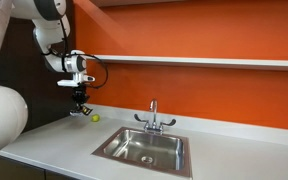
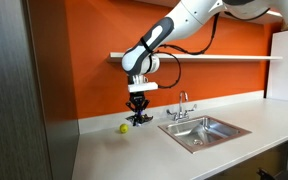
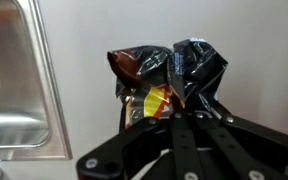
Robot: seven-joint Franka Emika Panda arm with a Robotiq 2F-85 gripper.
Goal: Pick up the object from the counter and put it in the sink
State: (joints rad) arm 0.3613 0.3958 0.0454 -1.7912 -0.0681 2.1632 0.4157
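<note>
The object [image 3: 169, 70] is a small, crumpled dark wrapper with yellow and red patches. My gripper [image 3: 174, 108] is shut on it, with both fingers meeting at its lower edge. In both exterior views the gripper [image 1: 80, 103] [image 2: 137, 112] holds the object [image 1: 80, 111] [image 2: 137, 119] a little above the pale counter [image 1: 54, 145] [image 2: 134, 150], at the end away from the sink. The steel sink [image 1: 144, 150] [image 2: 206, 131] with its chrome faucet [image 1: 154, 118] [image 2: 182, 105] lies further along the counter. In the wrist view the sink's edge [image 3: 9, 80] is at the left.
A tiny yellow-green ball [image 1: 95, 118] [image 2: 124, 127] lies on the counter just beside the gripper. An orange wall with a white shelf [image 1: 204, 62] [image 2: 224, 57] runs behind. A dark cabinet side [image 2: 24, 90] stands at the counter's end.
</note>
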